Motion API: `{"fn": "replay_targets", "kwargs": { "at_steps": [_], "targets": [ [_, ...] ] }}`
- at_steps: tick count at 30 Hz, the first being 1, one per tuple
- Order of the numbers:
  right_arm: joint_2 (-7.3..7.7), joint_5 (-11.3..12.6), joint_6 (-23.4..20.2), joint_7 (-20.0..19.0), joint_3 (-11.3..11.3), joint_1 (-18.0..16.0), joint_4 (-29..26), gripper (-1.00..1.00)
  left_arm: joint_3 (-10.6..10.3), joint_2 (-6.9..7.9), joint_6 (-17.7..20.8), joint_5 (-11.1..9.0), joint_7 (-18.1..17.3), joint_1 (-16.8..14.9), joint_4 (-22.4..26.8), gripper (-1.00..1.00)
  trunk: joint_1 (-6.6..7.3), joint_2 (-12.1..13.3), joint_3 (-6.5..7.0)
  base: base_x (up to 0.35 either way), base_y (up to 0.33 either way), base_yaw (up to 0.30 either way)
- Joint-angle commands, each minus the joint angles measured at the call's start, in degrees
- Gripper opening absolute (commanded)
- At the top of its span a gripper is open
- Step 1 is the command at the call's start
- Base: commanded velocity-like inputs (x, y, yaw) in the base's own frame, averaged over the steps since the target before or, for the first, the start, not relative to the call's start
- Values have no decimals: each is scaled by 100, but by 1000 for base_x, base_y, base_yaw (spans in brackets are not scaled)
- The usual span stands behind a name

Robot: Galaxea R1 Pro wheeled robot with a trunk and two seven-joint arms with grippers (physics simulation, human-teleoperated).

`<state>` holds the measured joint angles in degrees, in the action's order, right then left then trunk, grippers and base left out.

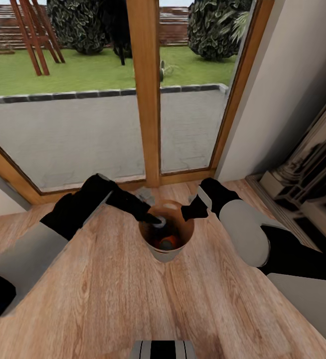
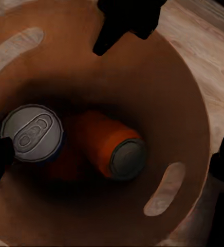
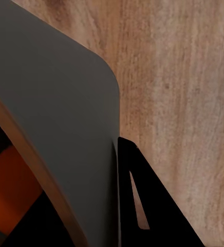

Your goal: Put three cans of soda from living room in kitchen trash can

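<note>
Your view faces wood-framed glass doors [image 1: 148, 94] above the wood floor [image 1: 108, 294], with a grey fireplace surround [image 1: 307, 184] at right. The trash can [image 1: 155, 252] stands between your arms. Your left gripper [image 1: 155, 218] is open at the upright blue can [image 2: 32, 134] inside it, beside a fallen orange can [image 2: 109, 146]. Your right gripper [image 1: 190, 212] rests at the rim; whether it is open cannot be told.

Light wood plank floor [image 1: 98, 294] runs up to the wood-framed glass doors [image 1: 145, 89]. A brown, grey-walled trash can [image 1: 166, 252] stands upright on it.
</note>
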<state>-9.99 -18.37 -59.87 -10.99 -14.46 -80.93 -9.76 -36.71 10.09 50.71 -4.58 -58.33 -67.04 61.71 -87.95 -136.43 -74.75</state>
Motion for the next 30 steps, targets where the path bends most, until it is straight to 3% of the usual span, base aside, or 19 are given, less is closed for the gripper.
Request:
{"fn": "replay_targets", "kwargs": {
  "at_steps": [1,2,3,4,5,6,7,8,9,11,12,15,18,19,20,21,24,25,30],
  "targets": [
    [0,211,-13,-33,-92,-2,0,-100,192,98,1,-7,-114,31,97,100,0,0,0,0,0,0],
    [0,211,-13,-34,-93,-2,0,-100,423,205,-2,-9,-246,70,192,100,0,0,0,0,0,0],
    [0,211,-13,-34,-94,-2,0,-100,1178,498,-15,-13,-608,203,416,100,0,0,0,0,0,0],
    [0,211,-13,-35,-93,-2,0,-100,1692,651,-26,-14,-804,309,517,100,0,0,0,0,0,0],
    [0,211,-13,-35,-92,-2,0,-100,2163,756,-78,-13,-977,447,592,100,0,0,0,0,0,0],
    [0,211,-13,-35,-94,-2,0,-100,2380,793,-133,-12,-1046,529,626,100,0,0,0,0,0,0],
    [0,211,-13,-29,-96,-2,0,-100,2789,849,-278,-9,-1135,705,704,100,0,0,0,0,0,0],
    [0,210,-13,-23,-98,0,0,-100,3363,895,-477,12,-1183,991,880,100,0,0,0,0,0,0],
    [0,210,-13,-22,-99,1,0,-100,3547,904,-522,22,-1184,1101,943,100,0,0,0,0,0,0],
    [0,209,-13,-19,-107,5,0,-100,4250,899,-710,51,-987,1645,1160,100,0,0,0,0,0,0],
    [0,205,-13,-18,-118,10,-4,-100,4843,880,-1265,63,-370,2304,1256,100,0,0,0,0,0,0],
    [0,204,-13,-18,-136,22,-11,-100,5198,815,-2032,18,590,3155,1295,100,0,0,0,0,0,0],
    [0,206,-13,-28,-146,29,-5,-100,5311,620,-2668,-1,1238,3964,1335,100,0,0,0,0,0,0],
    [40,208,-13,-38,-149,33,-2,-100,5339,500,-3054,12,1492,4306,1327,100,0,0,0,0,0,0],
    [150,210,-13,-78,-152,44,-1,-100,5356,258,-3891,55,2012,4810,1299,100,0,0,0,0,0,0],
    [230,211,-13,-94,-157,49,-7,-100,5357,138,-4115,65,2170,4936,1294,100,-22,-40,-18,0,0,0],
    [459,217,-13,-153,-154,56,-8,-100,5359,38,-4273,76,2286,5026,1249,100,-87,-161,-71,0,0,0],
    [780,204,-13,-615,-143,65,-13,-100,5361,-1,-4342,78,2328,5064,1210,100,-109,-201,-89,0,0,0],
    [969,174,-13,-915,-133,68,-17,-100,5359,-20,-4412,80,2349,5193,1196,100,-219,-401,-179,0,0,0]
  ]
}}
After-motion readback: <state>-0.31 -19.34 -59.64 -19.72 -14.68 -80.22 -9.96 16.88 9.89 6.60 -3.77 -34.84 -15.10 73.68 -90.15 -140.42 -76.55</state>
